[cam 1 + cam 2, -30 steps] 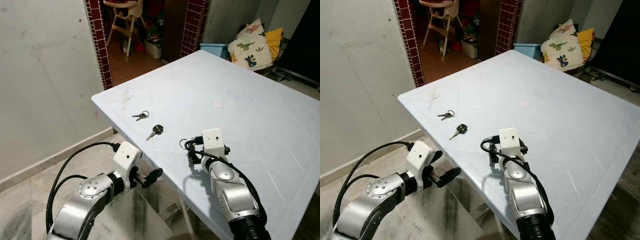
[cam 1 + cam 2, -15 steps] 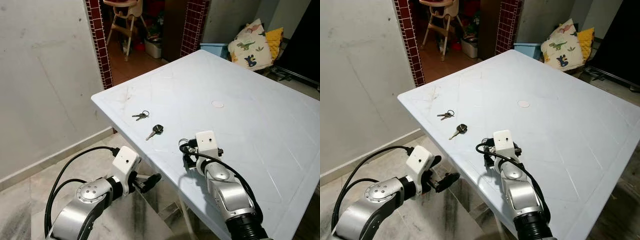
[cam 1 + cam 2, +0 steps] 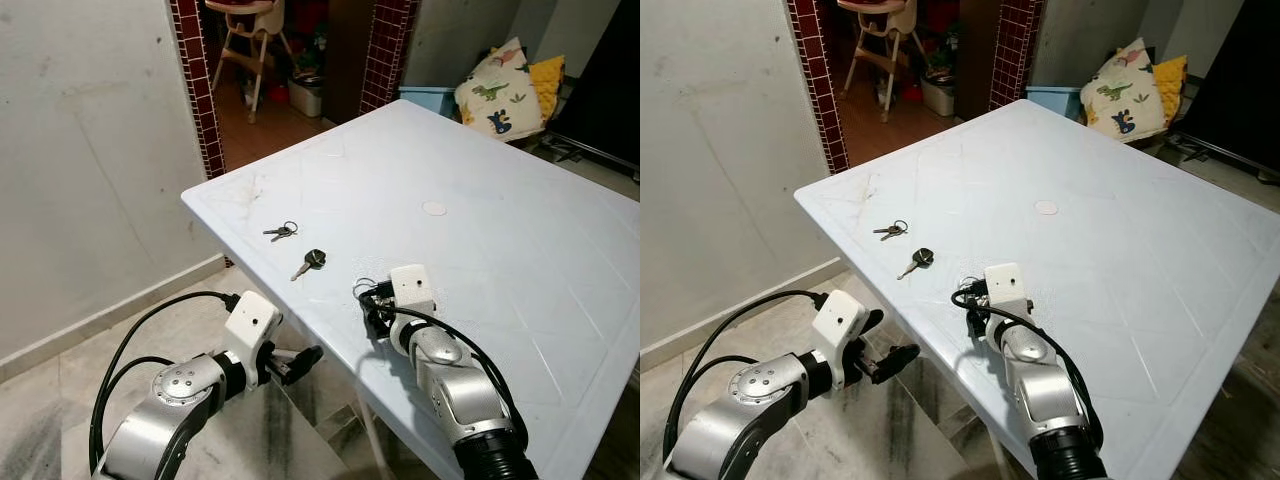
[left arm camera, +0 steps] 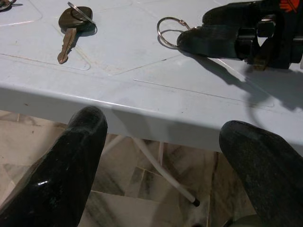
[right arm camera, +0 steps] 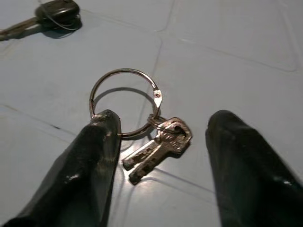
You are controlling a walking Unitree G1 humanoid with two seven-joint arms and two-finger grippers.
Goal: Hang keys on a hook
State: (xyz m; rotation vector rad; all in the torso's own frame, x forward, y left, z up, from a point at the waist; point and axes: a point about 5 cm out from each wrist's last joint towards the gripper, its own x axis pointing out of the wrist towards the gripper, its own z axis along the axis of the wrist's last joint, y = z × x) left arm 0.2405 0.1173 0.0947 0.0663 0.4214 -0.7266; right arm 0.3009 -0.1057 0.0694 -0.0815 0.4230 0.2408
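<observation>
The right gripper (image 5: 161, 156) is down on the white table (image 3: 520, 240), close to the near-left edge, with its two black fingers (image 5: 90, 165) spread apart and holding nothing. Between those fingers lies a bunch of keys (image 5: 158, 146): two small silver keys strung on a large steel ring (image 5: 124, 101). The keys rest flat on the tabletop in the gap, nearer to one finger than the other, and that finger's tip sits right at the rim of the ring, at or touching it, while the other finger stands clear of the metal. In the left wrist view the same ring (image 4: 169, 32) pokes out just beyond the right gripper's fingertips, lying flat. Further along the same edge, toward the table's far-left corner, a single key with a black head (image 3: 313, 261) lies on its own, and beyond it, nearer that corner still, a second small bunch of keys (image 3: 282, 232) lies flat as well; both are well apart from the gripper. The left gripper (image 3: 297, 361) hangs off the table, about level with the top and just outside the near-left edge, its fingers (image 4: 71, 156) wide open and empty, pointing in toward the table's rim. Past the far-left corner there is a doorway framed in dark red tiles (image 3: 196, 85) with a high chair (image 3: 243, 30) beyond, and cushions (image 3: 510, 85) lie past the far side of the table.
</observation>
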